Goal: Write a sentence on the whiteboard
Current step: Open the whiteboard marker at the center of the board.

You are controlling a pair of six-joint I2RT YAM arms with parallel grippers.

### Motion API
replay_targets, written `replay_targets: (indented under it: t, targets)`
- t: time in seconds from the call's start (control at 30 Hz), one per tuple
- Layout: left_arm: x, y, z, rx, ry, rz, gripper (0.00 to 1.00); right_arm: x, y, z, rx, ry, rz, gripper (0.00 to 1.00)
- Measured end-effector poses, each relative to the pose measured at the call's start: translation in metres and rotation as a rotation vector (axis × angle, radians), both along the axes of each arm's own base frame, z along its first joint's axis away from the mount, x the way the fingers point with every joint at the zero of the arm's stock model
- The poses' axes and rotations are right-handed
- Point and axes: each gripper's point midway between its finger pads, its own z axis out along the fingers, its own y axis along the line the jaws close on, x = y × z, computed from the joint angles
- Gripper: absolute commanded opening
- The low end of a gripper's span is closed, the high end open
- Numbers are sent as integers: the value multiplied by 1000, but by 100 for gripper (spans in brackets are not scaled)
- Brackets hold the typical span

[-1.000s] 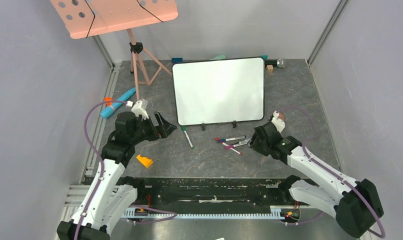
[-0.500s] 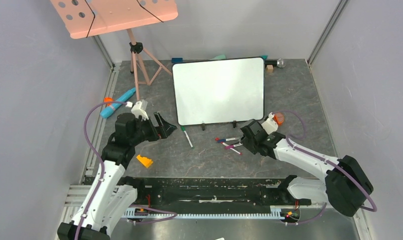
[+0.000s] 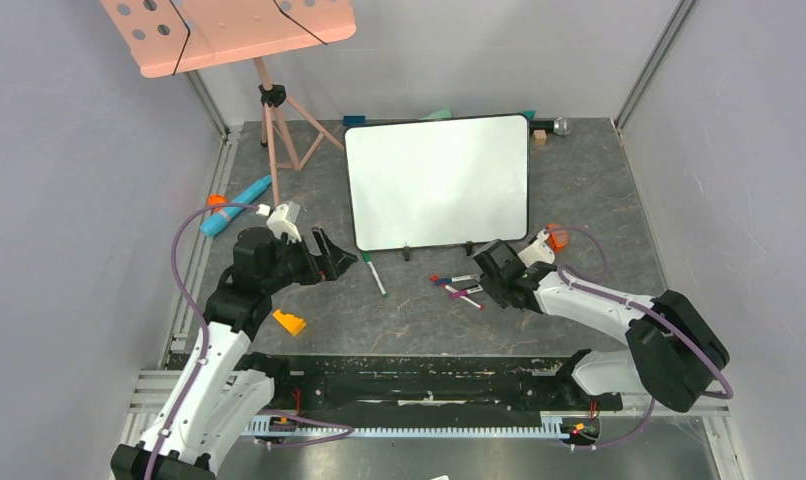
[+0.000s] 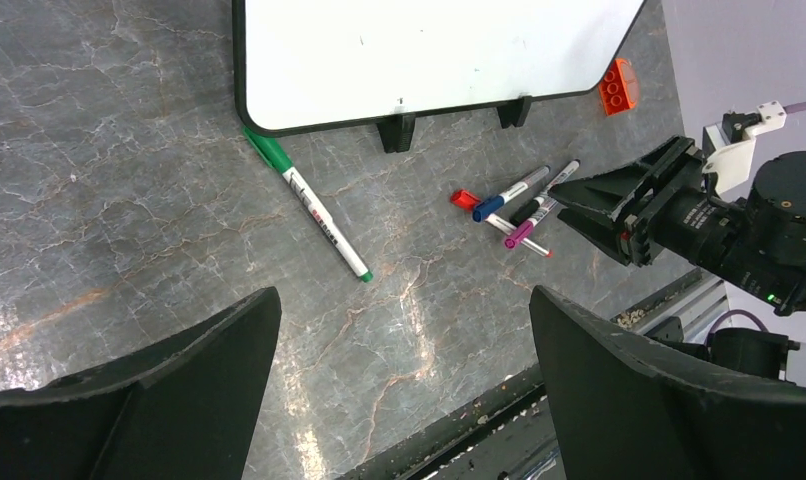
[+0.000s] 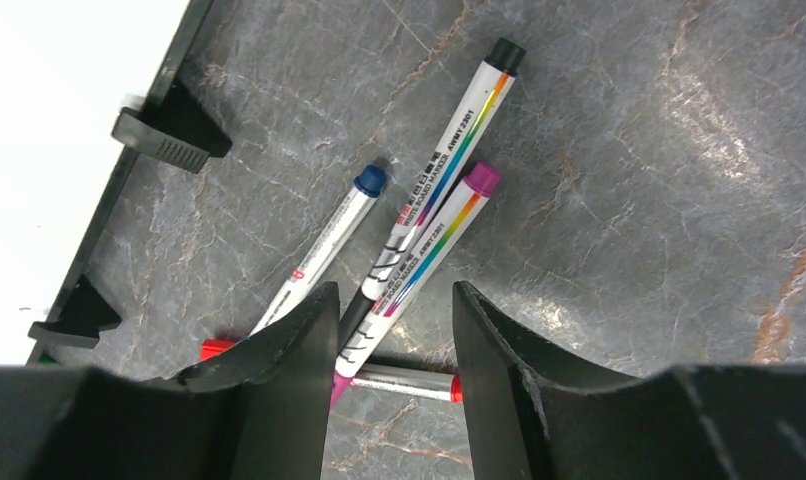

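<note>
**A:** Where does the large glossy white whiteboard [image 3: 437, 180] with the thin dark frame sit?

**B:** Just above the centre of the overhead frame, on the dark grey marbled worktop [image 3: 599, 200]. Its face shows plain white. Its small black clip feet [image 4: 397, 132] stand along its lower edge.

**A:** And the left gripper [image 3: 331, 256]?

**B:** Left of centre, jaws spread wide, holding nothing. In its wrist view the black fingers [image 4: 159, 400] fill the bottom corners. Above them a white marker with a green cap [image 4: 307, 205] lies on the worktop, its cap just beside the whiteboard's lower left corner.

**A:** The right gripper [image 5: 394, 295]?

**B:** Right of centre in the overhead frame, low over a loose cluster of markers below the whiteboard's lower edge. Its jaws stand partly apart with a narrow gap. They straddle the barrels of a black-capped marker with a rainbow stripe [image 5: 449, 140] and a magenta-capped marker [image 5: 434, 240]. Whether the fingers press on them, I cannot tell.

**A:** Anything else in that cluster?

**B:** A blue-capped white marker [image 5: 329, 250] runs under the finger on the left of that frame. A silver marker with a red tip [image 5: 404, 382] lies crosswise at the bottom.

**A:** Elsewhere?

**B:** A small orange brick [image 4: 617, 86] sits near the whiteboard's lower right corner. A pink perforated board on a tripod [image 3: 229, 30] fills the upper left.
</note>
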Motion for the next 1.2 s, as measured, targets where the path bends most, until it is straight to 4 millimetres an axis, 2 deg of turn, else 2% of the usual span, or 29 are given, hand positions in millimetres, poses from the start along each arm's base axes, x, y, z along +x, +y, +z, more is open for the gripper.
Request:
replay_targets:
  t: [0.07, 0.13, 0.23, 0.37, 0.6, 0.73, 0.97, 1.1, 1.2]
  targets:
    - [0, 0, 0, 1, 0, 1, 100, 0, -1, -4, -4, 8, -8, 47]
    - [0, 0, 0, 4, -1, 2, 100, -1, -1, -9, -10, 21, -14, 42]
    - [0, 0, -1, 7, -1, 5, 100, -1, -1, -12, -10, 26, -22, 27]
    - [-1, -2, -1, 7, -2, -5, 100, 2, 1, -12, 12, 11, -40, 0]
    - [-3, -6, -1, 7, -1, -22, 100, -9, -10, -9, 20, -6, -47, 0]
    - [-7, -16, -1, -5, 8, -70, 100, -10, -17, 8, 33, -72, -41, 0]
    - [-20, -42, -5, -18, 27, -190, 100, 4, -14, 55, 22, -272, 103, 0]
    - [-31, -72, 2, -73, -3, -284, 100, 10, -1, 88, 28, -463, 277, 0]
    - [-38, -100, 6, -114, -12, -351, 98, 7, 11, 112, 49, -635, 417, 0]
